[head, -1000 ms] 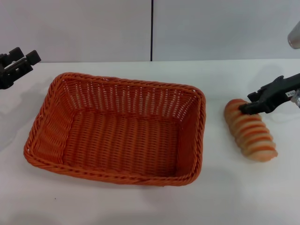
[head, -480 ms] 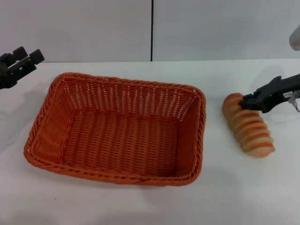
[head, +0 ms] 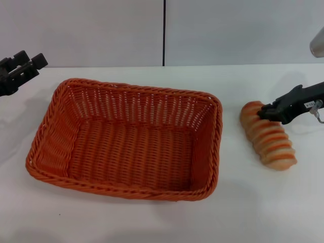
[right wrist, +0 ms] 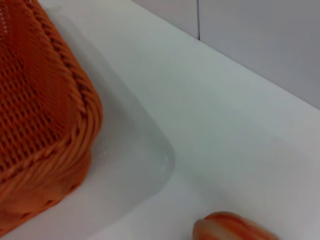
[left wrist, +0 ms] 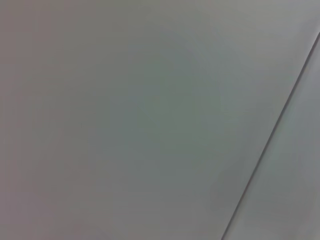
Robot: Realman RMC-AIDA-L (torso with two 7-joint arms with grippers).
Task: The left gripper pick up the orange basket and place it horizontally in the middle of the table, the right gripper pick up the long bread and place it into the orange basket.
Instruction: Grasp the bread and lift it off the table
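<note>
Now orange basket [head: 126, 139] unfilled, long bread [head: 268, 135] beside

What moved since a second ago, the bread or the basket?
The bread shifted slightly, nudged by the right hand at its far end; that hand stayed at the same height. The left hand, off at the table's far left, moved slightly sideways. The basket stayed put, empty.
</note>
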